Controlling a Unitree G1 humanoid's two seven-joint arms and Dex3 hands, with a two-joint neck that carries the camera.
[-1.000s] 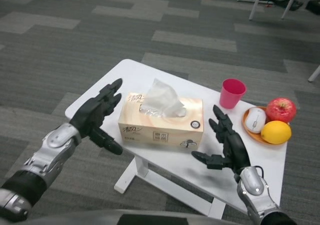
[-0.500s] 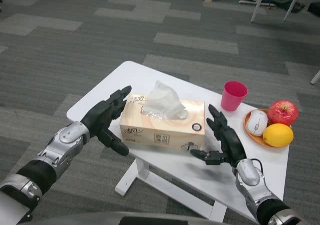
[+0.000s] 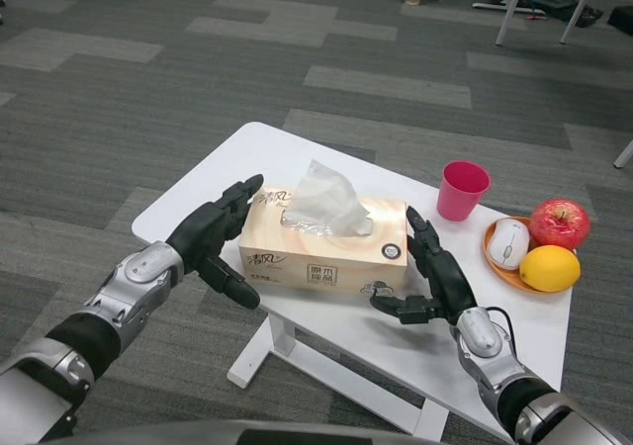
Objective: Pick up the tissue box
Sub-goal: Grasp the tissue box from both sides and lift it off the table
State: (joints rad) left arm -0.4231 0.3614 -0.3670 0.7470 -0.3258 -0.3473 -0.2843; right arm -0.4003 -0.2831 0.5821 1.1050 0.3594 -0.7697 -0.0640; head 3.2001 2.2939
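Two hands flank the tissue box (image 3: 326, 247), which lies on the white table (image 3: 297, 158) a little left of its middle. We see the left hand (image 3: 213, 237) at the box's nine o'clock, fingers spread and holding nothing, fingertips at its end. The right hand (image 3: 432, 277) sits at four o'clock, likewise spread and empty. At two o'clock stands a pink cup (image 3: 462, 190).
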